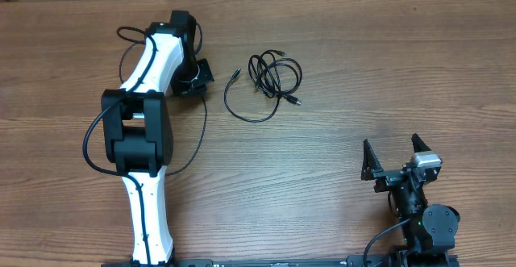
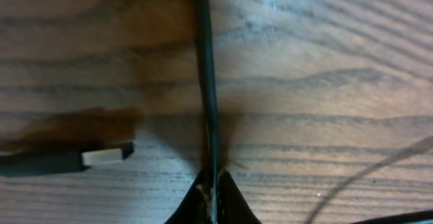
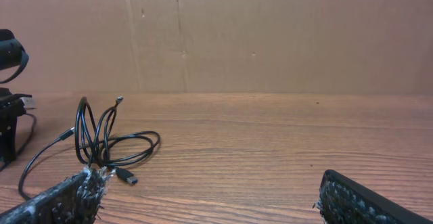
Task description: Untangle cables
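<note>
The main risk is that the left fingers (image 2: 203, 204), pressed together at their tips on a single thin black cord (image 2: 206, 82), pull it while its far part is looped into the tangled bundle of thin black flexible cables (image 1: 274, 75). In that case I expect the whole bundle would drag across the brown wood-grain counter (image 1: 363, 73), or a knot would tighten instead of coming free. Whether the cord runs into the bundle cannot be told from these views. The grip is only at the very tips, so a sharp tug could also let the cord slip out. Nothing pins the bundle down: the right fingers (image 1: 368, 158) stand wide apart, holding nothing, near their own base and well apart from it.

The pinched cord runs straight out from the seam of the left fingers along the counter. A small dark plug with a pale metal tip (image 2: 101, 157) lies just beside them, untouched. The bundle lies near the left fingers, on their right-arm side, with one loose loop trailing toward the front.
</note>
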Available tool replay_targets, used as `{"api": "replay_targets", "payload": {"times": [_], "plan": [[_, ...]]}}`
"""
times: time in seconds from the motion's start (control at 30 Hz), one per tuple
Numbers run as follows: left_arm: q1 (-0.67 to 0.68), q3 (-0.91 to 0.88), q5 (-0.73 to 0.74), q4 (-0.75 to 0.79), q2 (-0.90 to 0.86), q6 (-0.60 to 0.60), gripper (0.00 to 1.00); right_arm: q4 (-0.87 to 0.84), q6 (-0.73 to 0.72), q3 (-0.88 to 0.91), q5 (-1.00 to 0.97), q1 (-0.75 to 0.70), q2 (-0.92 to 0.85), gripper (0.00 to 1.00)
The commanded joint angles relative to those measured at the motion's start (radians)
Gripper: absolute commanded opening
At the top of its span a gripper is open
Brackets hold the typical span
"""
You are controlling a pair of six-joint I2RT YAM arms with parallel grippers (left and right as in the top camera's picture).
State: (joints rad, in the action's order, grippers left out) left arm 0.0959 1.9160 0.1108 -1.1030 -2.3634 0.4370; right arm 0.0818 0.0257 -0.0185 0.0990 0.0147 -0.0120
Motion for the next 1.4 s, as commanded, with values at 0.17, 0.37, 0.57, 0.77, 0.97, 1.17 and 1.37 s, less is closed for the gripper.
{"api": "replay_targets", "payload": {"times": [0.17, 0.37, 0.57, 0.77, 0.97, 1.17, 1.37], "plan": [[-0.002, 0.017, -0.058, 0.002, 0.002, -0.058, 0.36, -0.005, 0.006, 0.010, -0.005, -0.002, 0.001, 1.00], [-0.040, 0.042, -0.033, 0.003, 0.001, -0.056, 0.43, -0.005, 0.006, 0.010, -0.005, -0.002, 0.001, 1.00], [-0.031, 0.001, -0.073, 0.018, -0.015, -0.056, 0.41, -0.005, 0.006, 0.010, -0.005, -0.002, 0.001, 1.00], [-0.014, -0.034, -0.093, 0.042, -0.045, -0.056, 0.40, -0.005, 0.006, 0.010, -0.005, -0.002, 0.001, 1.00], [0.002, -0.034, -0.090, 0.044, -0.051, -0.056, 0.39, -0.005, 0.006, 0.010, -0.005, -0.002, 0.001, 1.00], [0.002, -0.010, -0.016, 0.014, -0.049, -0.056, 0.38, -0.005, 0.006, 0.010, -0.005, -0.002, 0.001, 1.00], [-0.021, 0.143, 0.040, -0.097, -0.048, -0.056, 0.38, -0.005, 0.006, 0.010, -0.005, -0.002, 0.001, 1.00]]}}
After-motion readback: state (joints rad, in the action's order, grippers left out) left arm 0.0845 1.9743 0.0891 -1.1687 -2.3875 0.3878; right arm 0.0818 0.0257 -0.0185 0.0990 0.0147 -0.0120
